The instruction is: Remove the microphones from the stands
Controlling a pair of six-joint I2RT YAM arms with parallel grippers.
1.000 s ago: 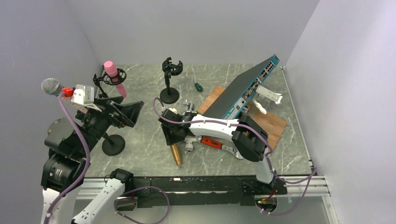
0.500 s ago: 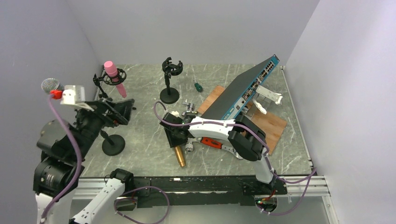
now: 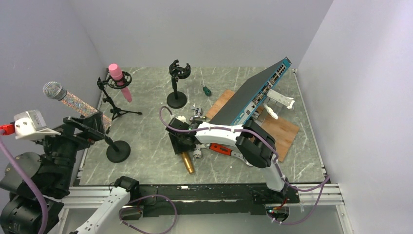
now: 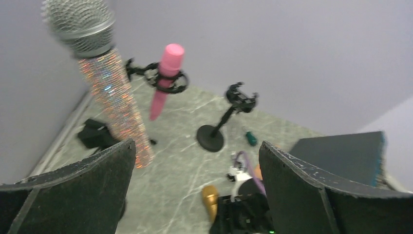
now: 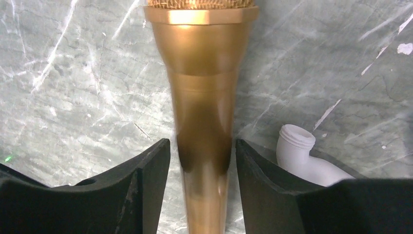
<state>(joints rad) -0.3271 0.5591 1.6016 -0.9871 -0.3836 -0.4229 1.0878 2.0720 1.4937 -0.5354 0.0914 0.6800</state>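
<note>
At the near left, the left gripper (image 3: 90,129) (image 4: 197,146) is hanging above the table edge with its fingers spread wide and nothing between them.

Near the front edge of the marble table (image 3: 146,165), the gold microphone (image 3: 186,162) (image 5: 204,73) is lying flat, off any stand, its grille pointing toward the far side. The right gripper (image 3: 182,145) (image 5: 203,146) is sitting low over its handle. The jaws are parted about halfway, one finger on each side. The wrist view seems to show a thin gap on either side, though the handle is blurred there. A white pipe fitting (image 5: 304,156) is lying just right of that gripper.

Farther left, a glitter microphone (image 3: 73,101) (image 4: 114,97) is leaning up over a round-base stand (image 3: 118,151); its lower end is hidden behind the left gripper.

On the right, a network switch (image 3: 253,92) is leaning tilted over a wooden board (image 3: 285,130).

Toward the far wall, a clip stand (image 3: 177,85) (image 4: 224,117) is standing upright, with a small green object (image 3: 206,90) (image 4: 251,138) near it on the right. At the far left, a pink microphone (image 3: 119,80) (image 4: 165,80) is sitting in a shock mount.
</note>
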